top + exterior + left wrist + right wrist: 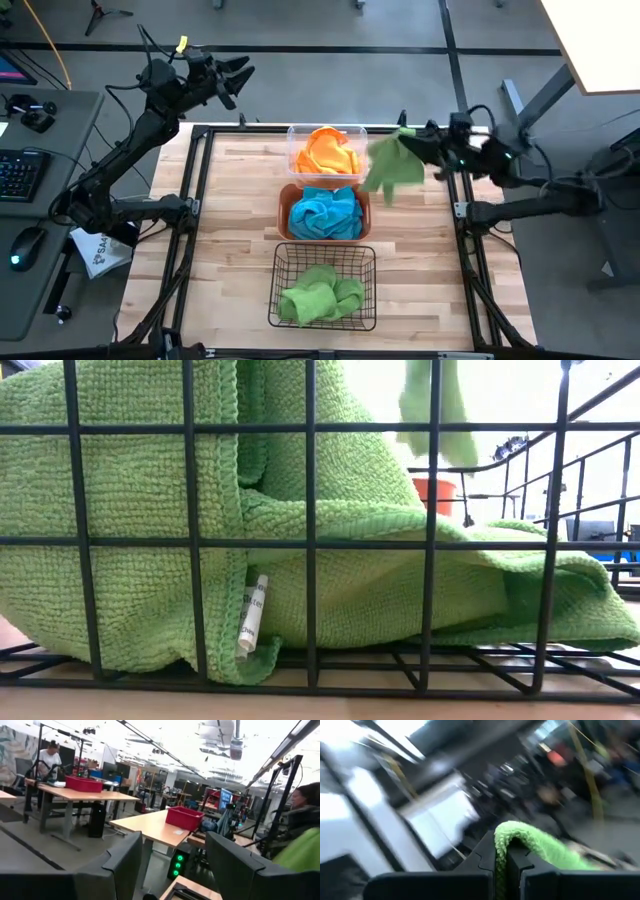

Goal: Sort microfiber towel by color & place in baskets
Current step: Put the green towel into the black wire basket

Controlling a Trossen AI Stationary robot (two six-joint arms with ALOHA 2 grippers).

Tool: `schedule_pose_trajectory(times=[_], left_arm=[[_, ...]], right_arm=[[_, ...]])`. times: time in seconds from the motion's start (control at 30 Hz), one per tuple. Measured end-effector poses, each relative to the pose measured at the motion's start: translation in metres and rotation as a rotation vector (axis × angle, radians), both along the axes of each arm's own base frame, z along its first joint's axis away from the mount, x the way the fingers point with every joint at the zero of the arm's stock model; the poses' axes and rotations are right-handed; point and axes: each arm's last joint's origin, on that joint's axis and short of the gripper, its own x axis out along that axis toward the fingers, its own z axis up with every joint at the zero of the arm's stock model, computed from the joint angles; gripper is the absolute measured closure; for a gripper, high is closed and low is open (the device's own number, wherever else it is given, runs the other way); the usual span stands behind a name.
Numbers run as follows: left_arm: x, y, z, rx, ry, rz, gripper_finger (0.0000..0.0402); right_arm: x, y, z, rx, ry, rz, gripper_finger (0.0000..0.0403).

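Observation:
A green microfiber towel (390,166) hangs in the air right of the clear bin (326,150), which holds orange towels. My right gripper (412,137) is shut on the green towel (530,845). The orange bin (325,212) in the middle holds blue towels. The black wire basket (323,287) nearest the front holds green towels (200,530) lying on its floor. My left gripper (238,78) is raised beyond the table's far left corner, open and holding nothing; its fingers (120,865) frame the room. My right gripper pinches the green towel between its two fingers at a folded edge (506,840). It reaches in level from the table's right side. The towel (388,175) is lifted clear and hangs slack below the fingers.
The three containers stand in a row down the middle of the wooden table (230,220). Bare wood lies on both sides of them. A black frame rail (195,200) runs around the table. A keyboard and mouse sit on a desk (30,180) to the left.

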Motion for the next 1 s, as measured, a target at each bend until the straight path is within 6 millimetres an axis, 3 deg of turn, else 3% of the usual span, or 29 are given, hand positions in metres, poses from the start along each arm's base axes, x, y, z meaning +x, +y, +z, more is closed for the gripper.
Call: schedule_pose_trajectory(times=[0.13, 0.33, 0.57, 0.7, 0.87, 1.0], left_arm=[[0.002, -0.002, 0.000, 0.000, -0.001, -0.044, 0.0197], [0.020, -0.019, 0.001, -0.088, -0.039, -0.236, 0.0197], [0.045, -0.052, 0.005, -0.095, -0.080, -0.399, 0.0197], [0.055, -0.067, 0.008, -0.121, -0.117, -0.435, 0.0197], [0.058, -0.079, 0.014, -0.111, -0.178, -0.477, 0.0197], [0.059, -0.083, 0.016, -0.103, -0.187, -0.494, 0.0197]], right_arm=[[0.024, 0.032, 0.004, -0.057, -0.091, 0.036, 0.0402], [0.082, 0.067, -0.030, 0.018, -0.016, 0.235, 0.0402], [0.130, 0.111, -0.067, 0.090, -0.048, 0.542, 0.0402], [0.134, 0.134, -0.075, 0.122, -0.094, 0.682, 0.0403], [0.121, 0.159, -0.056, 0.093, -0.202, 0.761, 0.0403], [0.125, 0.168, -0.057, 0.081, -0.029, 0.702, 0.0403]])
